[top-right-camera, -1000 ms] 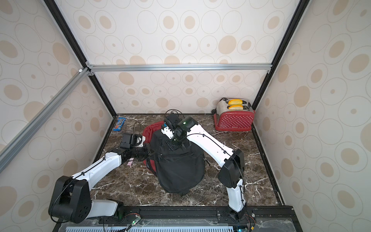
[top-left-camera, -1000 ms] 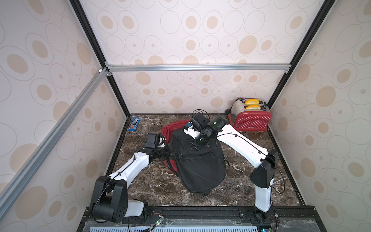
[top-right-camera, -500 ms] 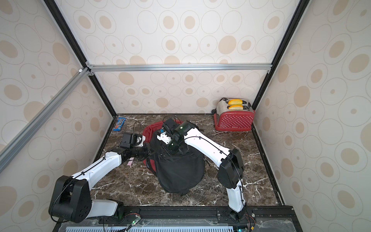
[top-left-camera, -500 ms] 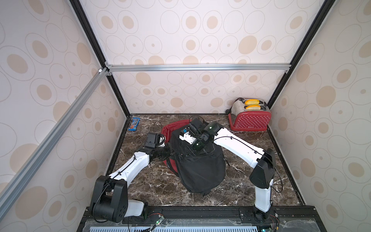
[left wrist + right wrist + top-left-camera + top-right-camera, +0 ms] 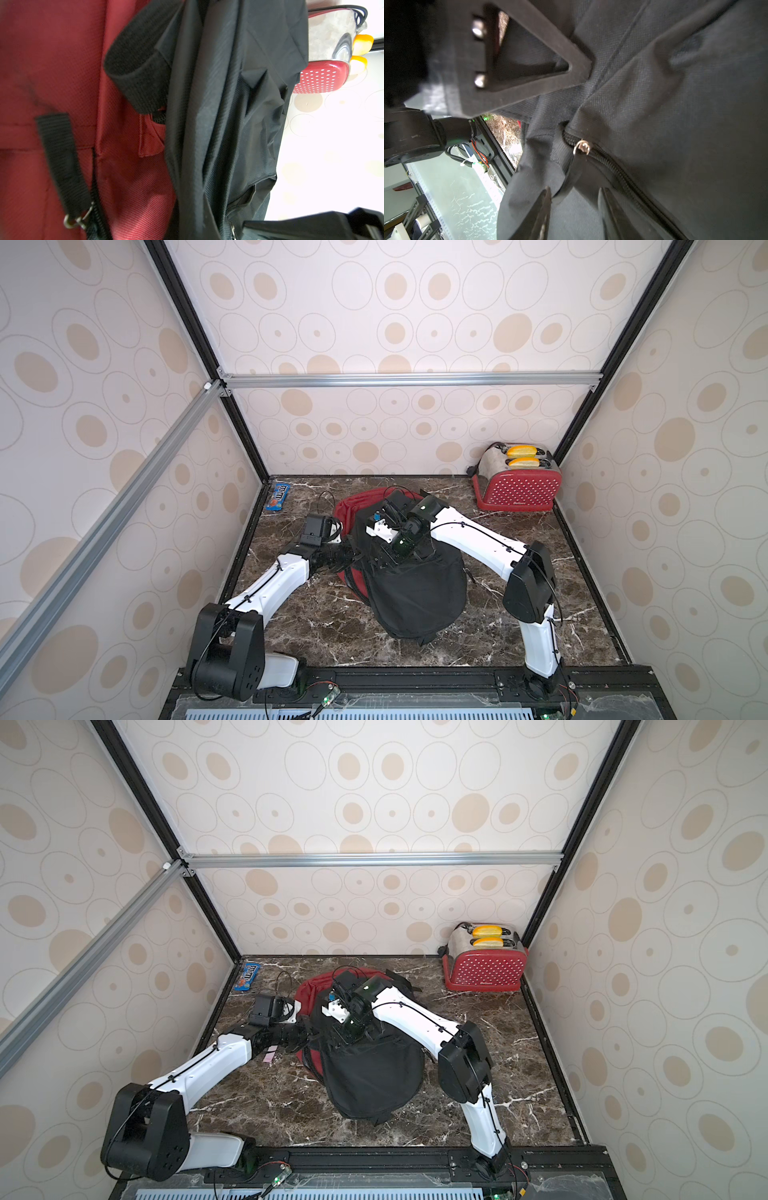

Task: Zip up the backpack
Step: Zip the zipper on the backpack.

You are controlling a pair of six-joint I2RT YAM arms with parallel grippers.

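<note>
A black and red backpack (image 5: 415, 597) lies on the marble table (image 5: 316, 622) in both top views. My left gripper (image 5: 352, 556) reaches into its left side and is shut on a fold of black fabric; one of its fingers (image 5: 529, 62) presses on the cloth in the right wrist view. My right gripper (image 5: 574, 207) hovers open just over the zipper. The silver slider (image 5: 582, 146) sits at the end of the zipper teeth (image 5: 623, 176). Its black pull tab (image 5: 571, 172) hangs toward the gap between my open jaws, untouched as far as I can see.
A red dotted toaster (image 5: 517, 485) holding yellow slices stands at the back right. At the back left lies a blue candy packet (image 5: 279, 497). A small pink slip (image 5: 270, 1053) sits beside my left forearm. Patterned walls and black frame posts enclose the table.
My right gripper has swung from the backpack's top toward the left and front, down over the zipper slider. The left arm and the backpack stay put.
</note>
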